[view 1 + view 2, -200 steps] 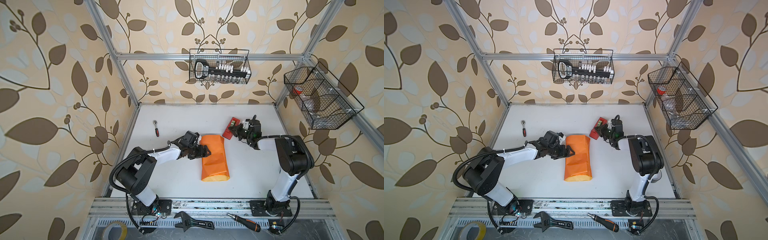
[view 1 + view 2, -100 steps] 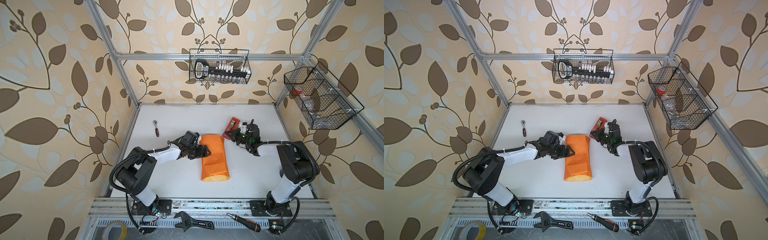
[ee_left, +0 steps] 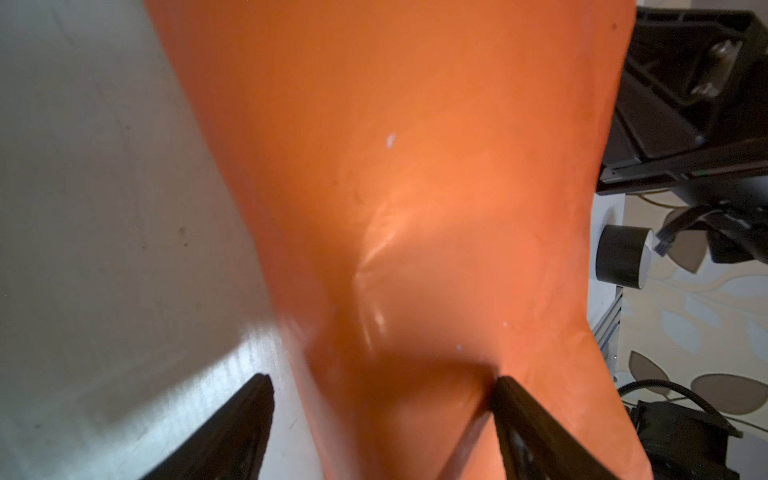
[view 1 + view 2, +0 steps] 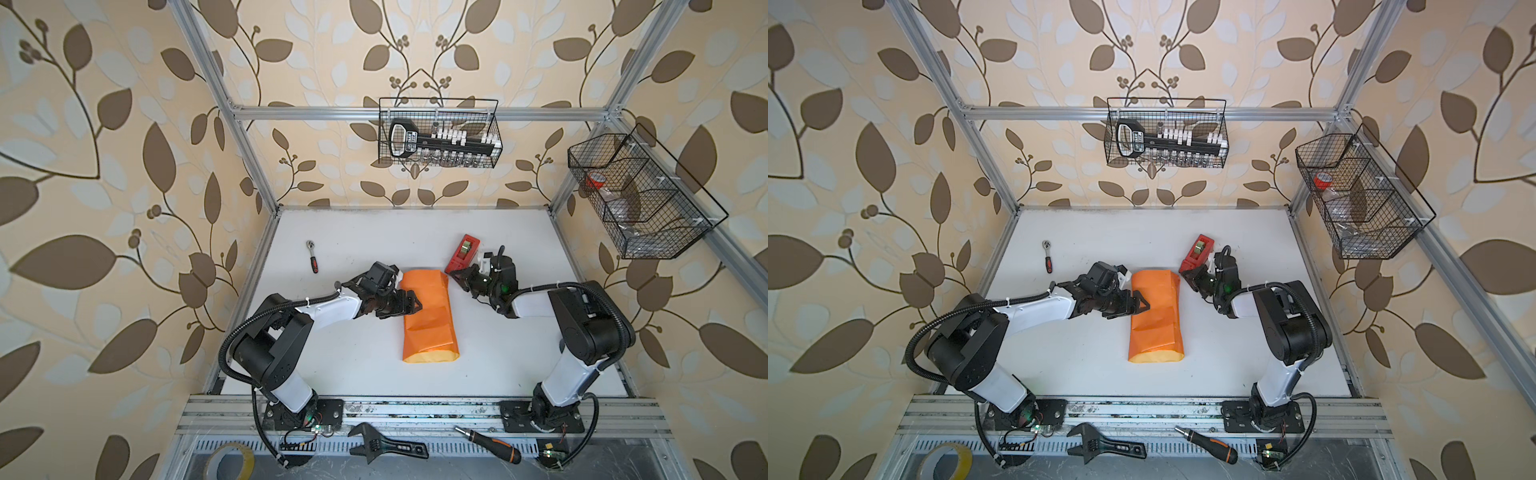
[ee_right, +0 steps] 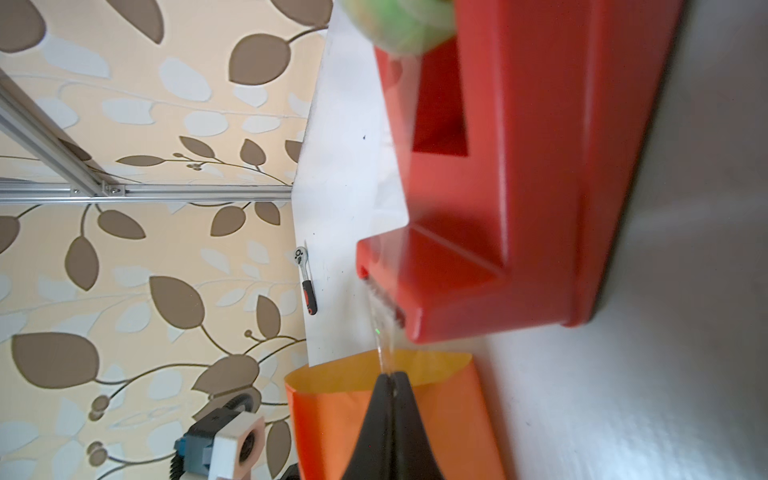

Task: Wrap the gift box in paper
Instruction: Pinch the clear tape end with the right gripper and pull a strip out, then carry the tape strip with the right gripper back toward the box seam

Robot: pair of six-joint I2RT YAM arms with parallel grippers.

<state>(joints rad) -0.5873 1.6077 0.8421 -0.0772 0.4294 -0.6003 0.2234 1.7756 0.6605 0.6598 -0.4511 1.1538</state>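
Lying lengthwise at the centre of both top views, the folded sheet of glossy orange paper (image 4: 432,328) (image 4: 1156,328) forms a long creased bundle on the white tabletop (image 4: 374,232). Its yellow inner face shows at the lower end. The left claw (image 4: 409,304) (image 4: 1140,305) sits at the bundle's left edge with its jaws spread wide. In the left wrist view one finger (image 3: 523,415) rests against the orange surface and the other hangs over bare tabletop. The right claw (image 4: 453,276) (image 5: 390,376), just right of the bundle's upper end, is pressed together. It pinches a strip of clear tape (image 5: 384,332) that runs to the cutter of the red wedge-shaped plastic tape dispenser (image 4: 463,253) (image 5: 519,187) beside it.
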